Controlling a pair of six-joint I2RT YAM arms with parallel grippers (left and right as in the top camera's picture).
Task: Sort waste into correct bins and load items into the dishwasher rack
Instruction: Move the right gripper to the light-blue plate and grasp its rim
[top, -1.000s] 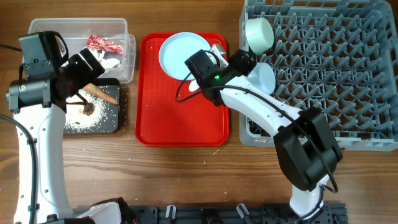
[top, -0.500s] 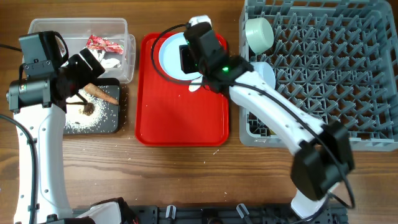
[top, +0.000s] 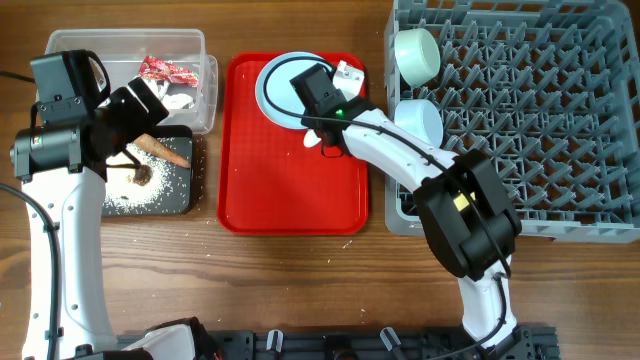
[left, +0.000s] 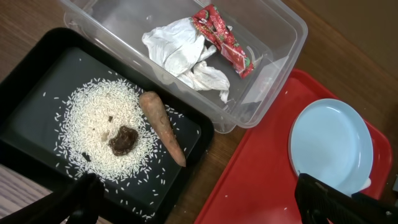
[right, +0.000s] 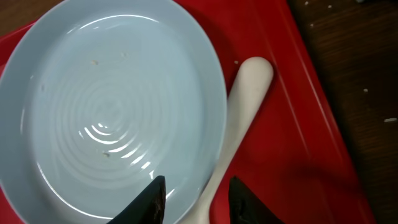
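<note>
Right pincer part-open, gripping nothing, straddling the spoon handle and plate rim on the red tray. Centre on the handle alone before you clamp, or you pinch the rim. Left pincer released, idle.

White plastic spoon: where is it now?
Right wrist view: the white plastic spoon lies on the red serving tray, along the right rim of the pale-blue plate, handle between the fingers of the right gripper.
</note>
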